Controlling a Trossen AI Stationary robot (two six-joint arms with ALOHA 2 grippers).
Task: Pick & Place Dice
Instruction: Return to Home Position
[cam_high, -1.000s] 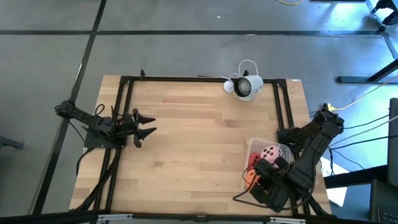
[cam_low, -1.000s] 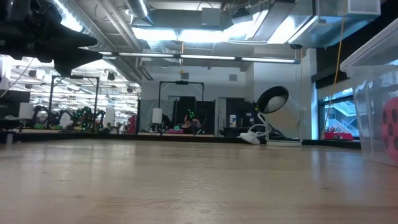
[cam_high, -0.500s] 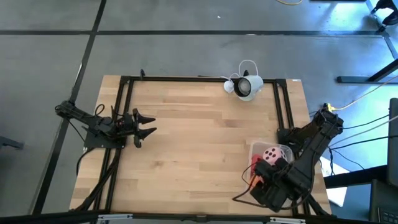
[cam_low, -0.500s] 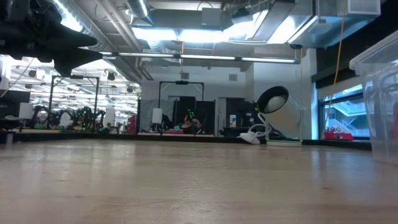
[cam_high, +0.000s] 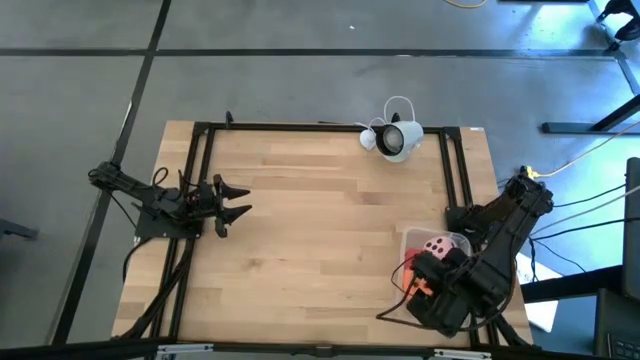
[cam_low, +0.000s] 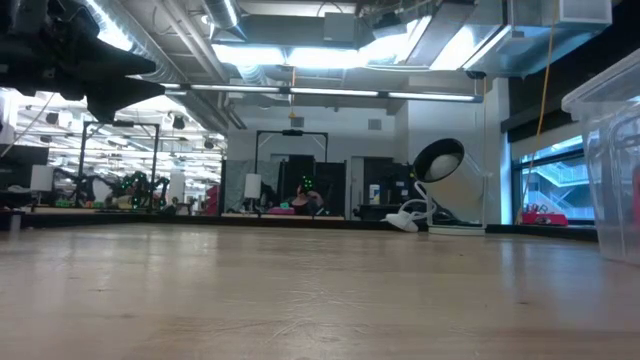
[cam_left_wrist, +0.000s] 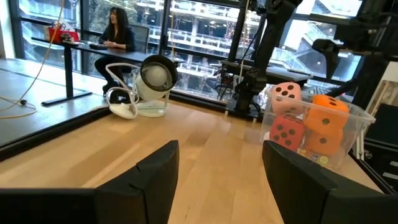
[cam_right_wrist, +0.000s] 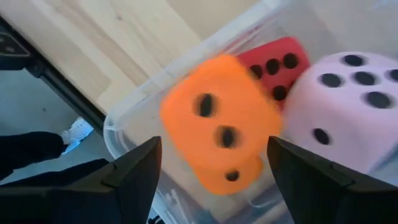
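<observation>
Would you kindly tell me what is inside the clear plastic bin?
A pale pink die, a red die and an orange die are in the clear plastic bin; a second orange die shows only partly beneath the first. Its floor is only partly covered.

The left tool (cam_high: 243, 200) waits, fingers spread, at the bench's (cam_high: 320, 230) left edge. The right tool (cam_high: 428, 272) hangs over a clear bin (cam_high: 404, 238) near the right edge; a pink die (cam_high: 436, 246) shows, perhaps with orange beside it.

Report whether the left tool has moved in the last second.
No. The left tool holds the same spot against the black frame at the table's left side.
</observation>
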